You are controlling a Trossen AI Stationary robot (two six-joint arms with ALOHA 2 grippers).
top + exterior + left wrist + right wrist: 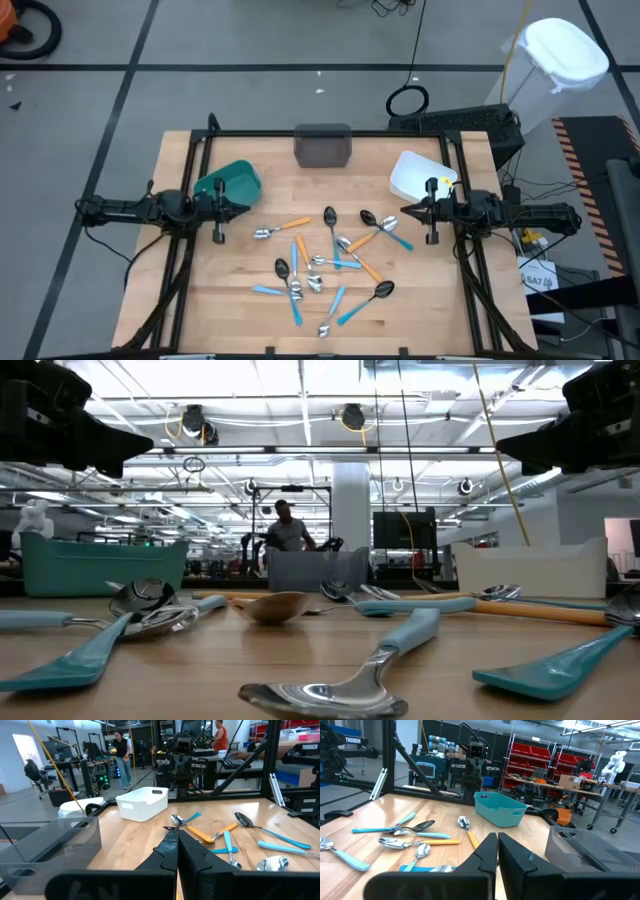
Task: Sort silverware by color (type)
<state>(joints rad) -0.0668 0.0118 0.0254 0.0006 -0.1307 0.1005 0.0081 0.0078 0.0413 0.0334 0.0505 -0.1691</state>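
With both the left gripper (250, 210) and right gripper (403, 211) clenched on nothing at the table's sides, we advise opening over one outlying piece of the silverware (325, 265) scattered mid-table between them.

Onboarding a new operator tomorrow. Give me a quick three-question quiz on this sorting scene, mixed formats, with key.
1. True or false: the teal plastic bin already holds silverware.
2. Which bin sits nearest the right gripper? A) dark grey bin B) white plastic bin C) teal bin
3. Fill in: both the right gripper and the left gripper are ____.

Key: 1 false, the blue-, orange- and metal-handled spoons lie on the wooden table; 2 B; 3 shut.
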